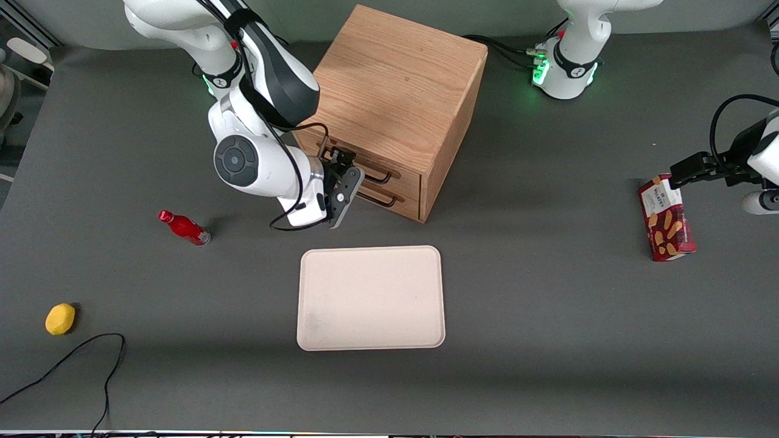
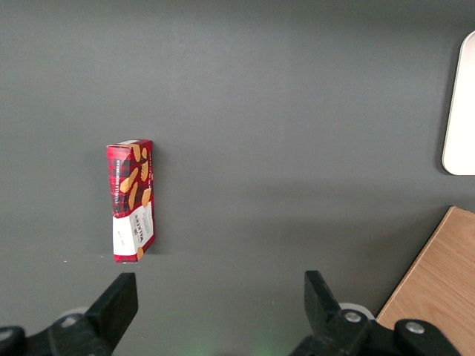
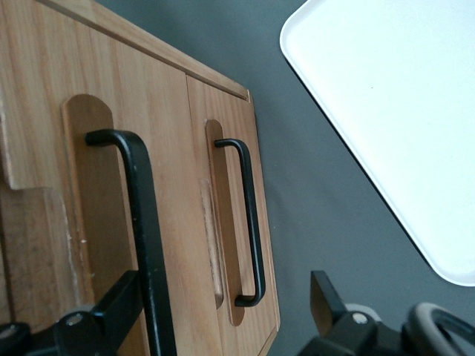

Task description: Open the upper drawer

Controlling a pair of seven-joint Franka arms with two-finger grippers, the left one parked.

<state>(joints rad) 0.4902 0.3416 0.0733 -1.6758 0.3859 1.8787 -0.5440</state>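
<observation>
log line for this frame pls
stage: reaching handle | gripper: open, at the upper drawer front, fingers either side of its black handle, not closed | upper drawer: shut | lower drawer: shut

The gripper (image 1: 342, 176) is held against the front of the wooden cabinet (image 1: 401, 79), at the black handle of the upper drawer (image 1: 389, 172), which sits flush above the lower drawer (image 1: 395, 201). A cream tray (image 1: 371, 298) is laid nearer the camera, a red bottle (image 1: 184, 227) and a yellow object (image 1: 60, 319) toward the working arm's end, and a biscuit box (image 1: 666, 217) toward the parked arm's end.
</observation>
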